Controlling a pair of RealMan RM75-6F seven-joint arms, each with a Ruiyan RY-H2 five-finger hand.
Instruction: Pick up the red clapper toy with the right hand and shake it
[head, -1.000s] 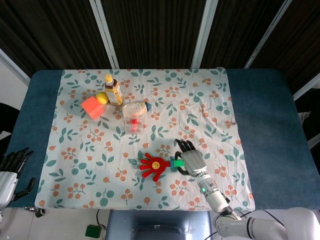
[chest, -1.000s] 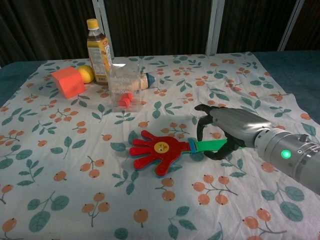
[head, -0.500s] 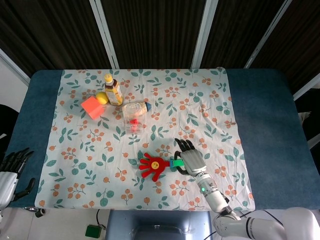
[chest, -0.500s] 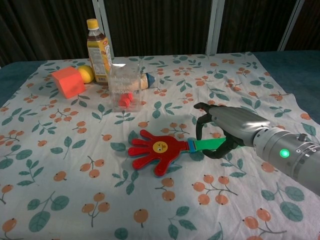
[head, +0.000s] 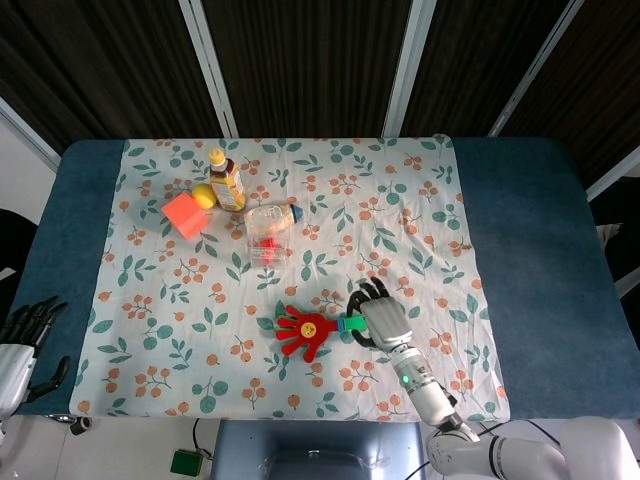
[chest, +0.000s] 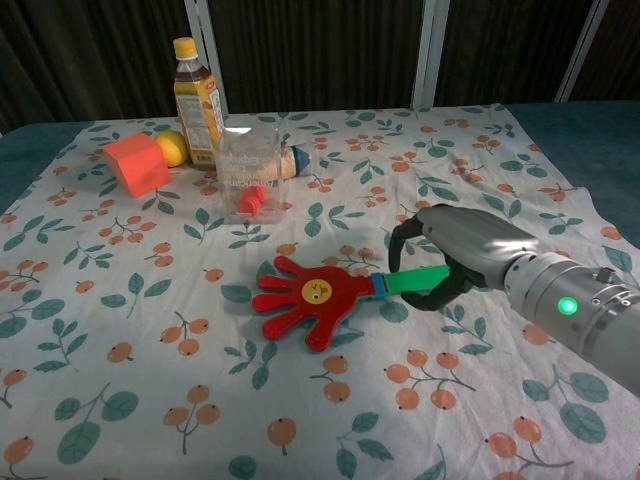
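The red clapper toy (head: 305, 330) (chest: 311, 298), shaped like a hand with a yellow smiley face and a green handle (chest: 417, 279), hangs slightly above the floral cloth near the table's front. My right hand (head: 383, 318) (chest: 457, 252) grips the green handle, fingers curled around it. My left hand (head: 22, 345) rests at the far left edge off the table, fingers apart, holding nothing; the chest view does not show it.
At the back left stand a yellow-capped bottle (head: 225, 180) (chest: 196, 103), a yellow ball (head: 203, 195), an orange cube (head: 183, 214) (chest: 137, 164) and a clear plastic container (head: 268, 230) (chest: 249, 172) holding red pieces. The floral cloth (head: 400, 210) covers the blue table (head: 530, 250).
My right hand has closed tighter on the green handle and raised the clapper slightly off the cloth. The left hand has not moved.
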